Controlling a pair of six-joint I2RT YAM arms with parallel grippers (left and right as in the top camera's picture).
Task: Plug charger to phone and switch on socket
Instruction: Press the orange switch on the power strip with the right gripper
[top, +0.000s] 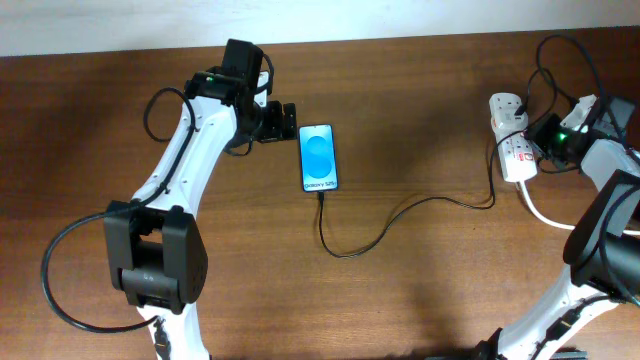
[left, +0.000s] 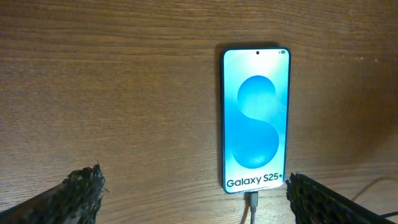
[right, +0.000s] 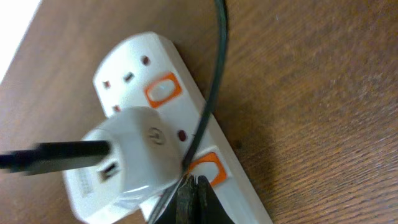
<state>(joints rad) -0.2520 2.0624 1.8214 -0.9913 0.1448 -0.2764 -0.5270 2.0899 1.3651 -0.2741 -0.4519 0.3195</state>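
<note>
Phone (top: 319, 158) is lying flat on the wooden table (top: 430, 80), screen lit blue, a bit left of the middle. The charger (top: 400, 215), that thin black cable, is plugged into the phone's bottom edge. From there it loops down and runs off right, up to the socket (top: 508, 140) at the far right of the table. A white plug (right: 134, 155) sits in the socket beside 2 orange-red switches (right: 163, 89).

Left gripper (top: 287, 122) is parked just beside the phone's top left corner. It isn't touching the phone, and its fingers (left: 81, 193) are spread wide, holding nothing. Right gripper (right: 191, 198) is down on the socket with its 2 tips squeezed together, right at the nearer switch (right: 208, 169). Can't tell if that one's on.
</note>
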